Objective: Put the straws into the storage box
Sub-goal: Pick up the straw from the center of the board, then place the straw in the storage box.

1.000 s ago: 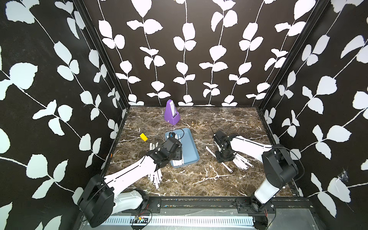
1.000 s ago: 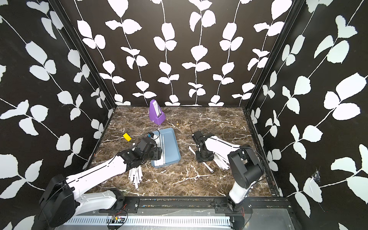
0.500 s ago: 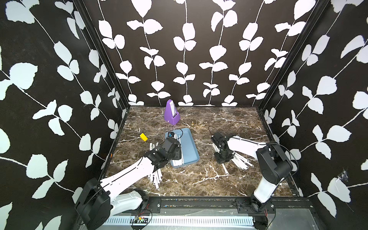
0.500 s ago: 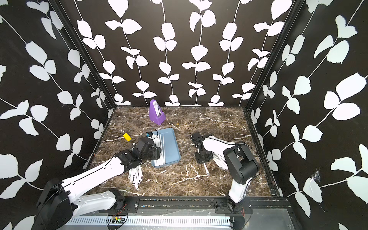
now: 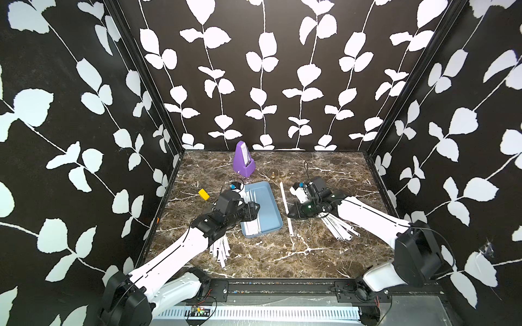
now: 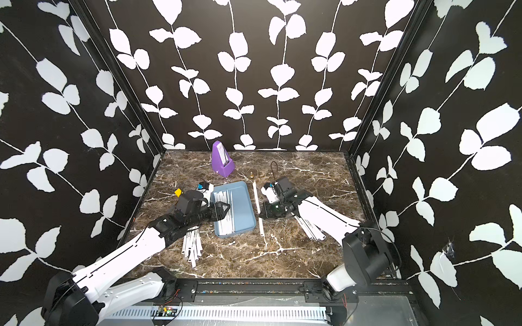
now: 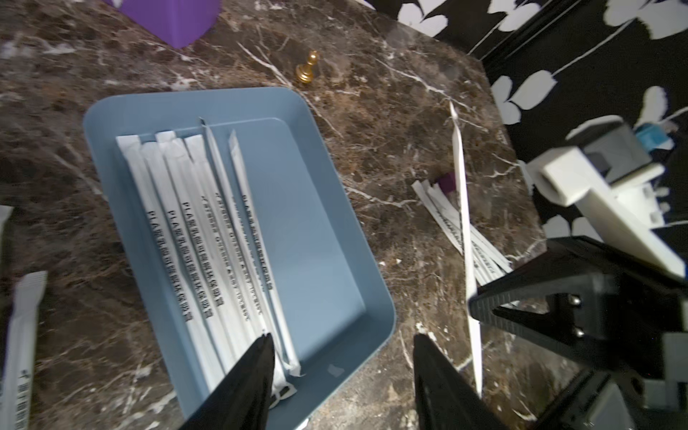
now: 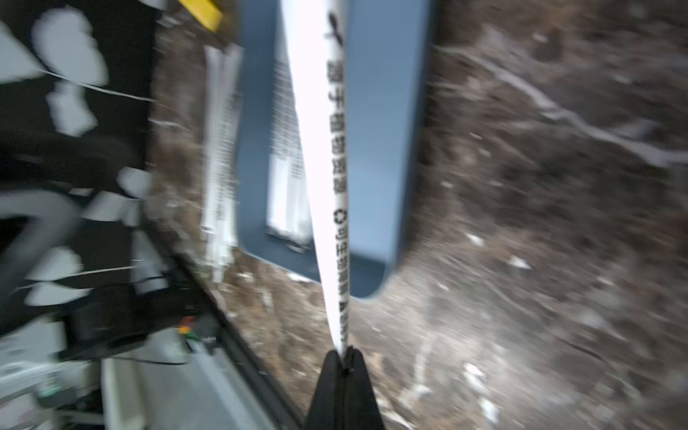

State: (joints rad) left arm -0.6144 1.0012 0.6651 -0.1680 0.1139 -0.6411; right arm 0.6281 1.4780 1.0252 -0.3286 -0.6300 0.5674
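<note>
Right wrist view shows the right gripper point(image 8: 344, 357) closed on one straw point(image 8: 327, 149), held parallel beside the storage box point(image 8: 383, 149); we think so it lies along those inside. The left gripper point(image 7: 342, 336) hovers open above its edge.

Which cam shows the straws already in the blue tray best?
Left wrist: the straws lie close, print readable, in the storage box. Both top views show them tiny, partly behind the left end effector. Right wrist: blurred, crossed by the held straw.

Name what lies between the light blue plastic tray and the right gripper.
A white paper-wrapped straw, pinched by the right gripper, beside the light blue plastic tray: both top views.
</note>
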